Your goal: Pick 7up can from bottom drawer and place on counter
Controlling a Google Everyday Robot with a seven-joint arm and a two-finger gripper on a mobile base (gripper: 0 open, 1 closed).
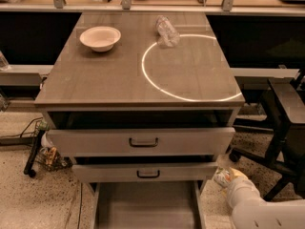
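One robot hand, low beside the right wall of the open bottom drawer, appears clamped on the small 7up can, with the glossy wood-grain desk above and to its left, a lift away.

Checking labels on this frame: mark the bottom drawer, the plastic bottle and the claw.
bottom drawer (143,206): camera view, bare floor of the open tray.
plastic bottle (167,31): camera view, middle of its clear body.
claw (222,173): camera view, its tip end, right of the bottom drawer.
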